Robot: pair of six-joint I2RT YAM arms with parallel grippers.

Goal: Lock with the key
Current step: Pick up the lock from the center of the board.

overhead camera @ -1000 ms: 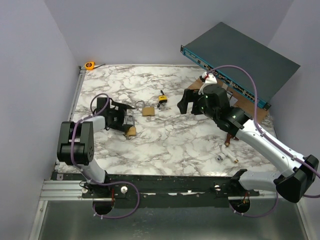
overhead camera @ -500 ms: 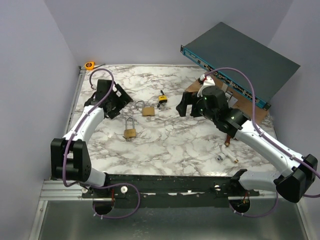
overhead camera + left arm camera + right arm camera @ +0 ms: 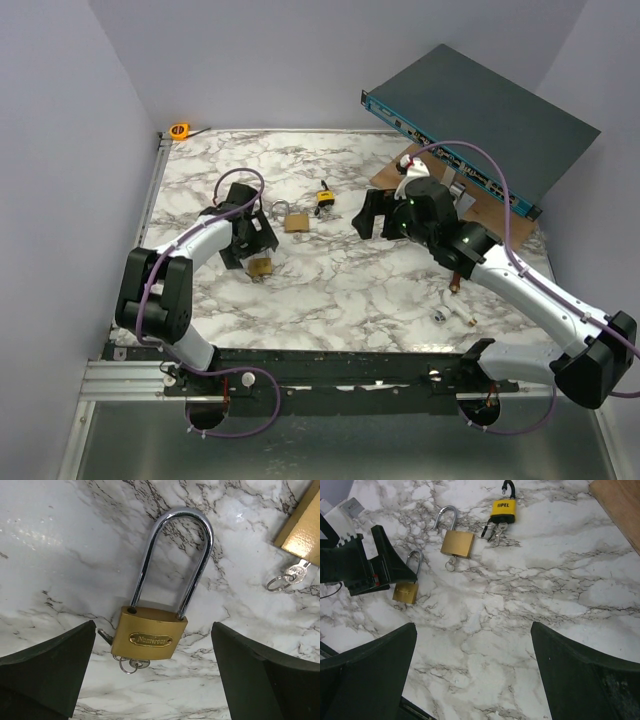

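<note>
A brass padlock [image 3: 149, 639] with a long silver shackle lies flat on the marble, a key on a ring [image 3: 131, 664] under its body. One shackle leg stands just out of its hole. My left gripper [image 3: 153, 625] is open and hovers over it, one finger on each side, not touching. In the top view the padlock [image 3: 262, 267] lies just below my left gripper [image 3: 255, 248]. My right gripper [image 3: 368, 218] is open and empty above mid-table. Its view [image 3: 473, 625] shows the same padlock [image 3: 406, 591] at the left.
A second brass padlock [image 3: 296, 221] with an open shackle and a yellow padlock [image 3: 325, 198] lie behind. A blue rack unit [image 3: 470, 110] leans on cardboard [image 3: 490, 205] at the back right. Small metal parts [image 3: 441, 314] lie front right. An orange tape measure [image 3: 180, 130] sits in the back left corner.
My left arm swung up and back from the padlock's left side, then came down over the padlock again. My right gripper drifted slightly toward the front.
</note>
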